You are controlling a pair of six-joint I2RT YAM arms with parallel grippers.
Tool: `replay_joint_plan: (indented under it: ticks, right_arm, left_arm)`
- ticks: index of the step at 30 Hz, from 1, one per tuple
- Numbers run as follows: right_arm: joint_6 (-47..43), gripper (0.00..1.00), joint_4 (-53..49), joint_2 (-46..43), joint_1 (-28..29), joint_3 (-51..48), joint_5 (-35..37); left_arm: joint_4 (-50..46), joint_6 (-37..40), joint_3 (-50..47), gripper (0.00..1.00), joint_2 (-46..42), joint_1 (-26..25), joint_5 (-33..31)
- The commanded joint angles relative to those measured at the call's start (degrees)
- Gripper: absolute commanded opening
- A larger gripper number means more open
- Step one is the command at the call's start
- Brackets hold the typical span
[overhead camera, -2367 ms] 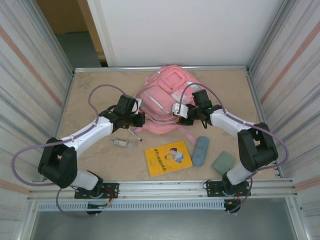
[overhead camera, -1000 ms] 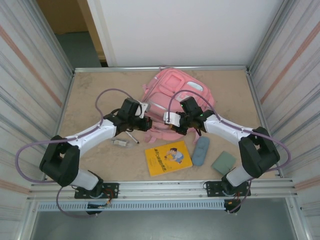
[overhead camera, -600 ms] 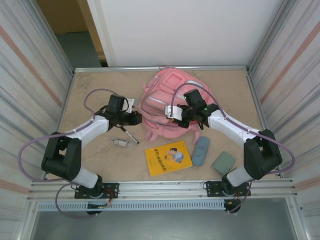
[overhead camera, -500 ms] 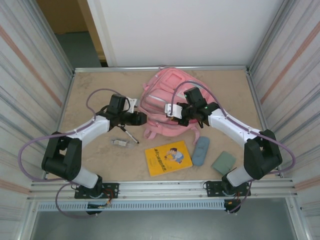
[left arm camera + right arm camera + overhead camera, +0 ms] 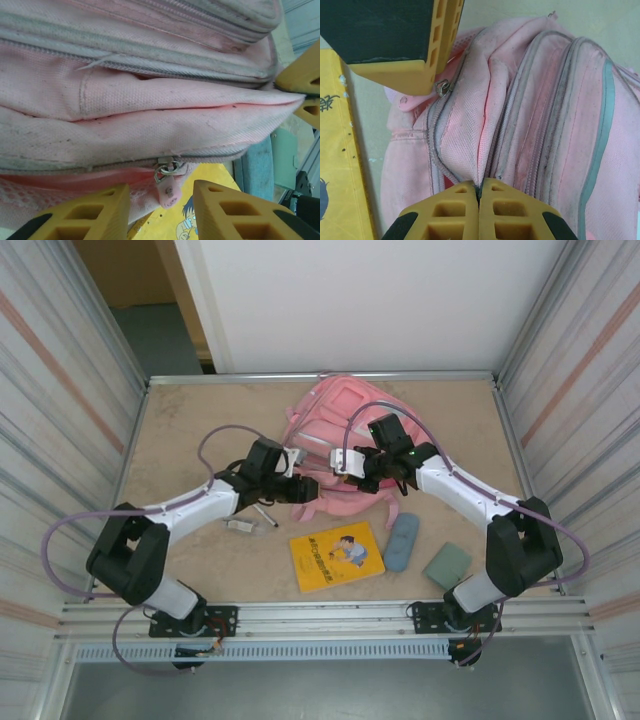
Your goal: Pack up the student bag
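So the bag [image 5: 345, 425] was lying front-up toward the far side of the table [image 5: 180, 440], and both arms were reaching in at its near edge. The right gripper [image 5: 479, 192] had its fingers pressed tight together on a thin fold of pink fabric at that edge, right by a zip seam, so it was clamped on the bag itself. From the left wrist camera, that fold ran out taut to the right and ended at the right arm's yellow fingertips.

The left gripper [image 5: 162, 202] was low at the bag's near-left side with its jaws apart. The zip pull [image 5: 167, 184] dangled in the gap between its two fingers [image 5: 97, 212]. It didn't look pinched, and I honestly couldn't tell if either finger was touching it. From the right wrist camera, one left finger sat just beside that pull.

Other stuff, all relative to the bag:
- the yellow book [image 5: 337, 555] lay flat just on the near side of it, close but apart
- the blue case [image 5: 402, 540] was near-right of it, just beside the end of a pink strap [image 5: 385, 508]
- a green square [image 5: 446, 565] sat further out the same way, past the case
- the pen [image 5: 265, 512] lay at its near-left, under the left arm, with a small pale bit [image 5: 240, 526] a little further off
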Motion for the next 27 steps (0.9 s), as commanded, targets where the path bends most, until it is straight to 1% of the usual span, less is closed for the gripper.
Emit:
replay_joint_plan:
  ticks: [1,3,5,9,11,13,16,22,25,27]
  right_arm:
    - [-0.56,0.00,2.09,-0.34,0.46,2.17,-2.98]
    - [-0.40,0.00,2.27,-0.56,0.46,1.84,-3.46]
    - [-0.32,0.00,2.90,-0.57,0.38,1.53,-3.86]
    - [-0.30,0.00,2.57,-0.09,0.46,1.95,-3.74]
    - [-0.13,0.00,2.93,-0.40,0.48,1.34,-3.99]
    - [-0.12,0.00,3.08,-0.31,0.46,1.20,-3.98]
    - [-0.21,0.00,2.40,-0.23,0.44,1.58,-3.64]
    - [-0.04,0.00,2.88,0.17,0.36,1.32,-3.86]
    - [-0.04,0.00,2.89,0.13,0.46,1.09,-3.72]
    - [-0.04,0.00,3.38,0.10,0.46,0.62,-3.64]
  left_arm:
    - [2.70,-1.99,1.04,0.35,1.82,-0.02,0.18]
    - [3.96,-1.82,1.23,0.33,2.76,0.01,2.44]
    - [5.85,-1.57,1.55,0.32,3.54,0.01,6.53]
    - [10.99,-2.85,0.26,0.32,4.27,0.13,11.45]
    - [12.10,-3.42,0.47,0.29,5.14,0.53,14.28]
    - [11.16,-3.39,0.52,0.25,5.35,0.70,14.29]
    - [10.46,-2.98,-0.67,0.21,5.10,1.17,12.60]
    - [9.67,-4.34,-2.06,0.21,5.81,3.42,11.53]
    - [9.34,-3.89,-1.73,0.16,6.63,3.44,11.39]
    - [8.35,-3.38,-0.89,0.13,7.01,3.45,11.68]
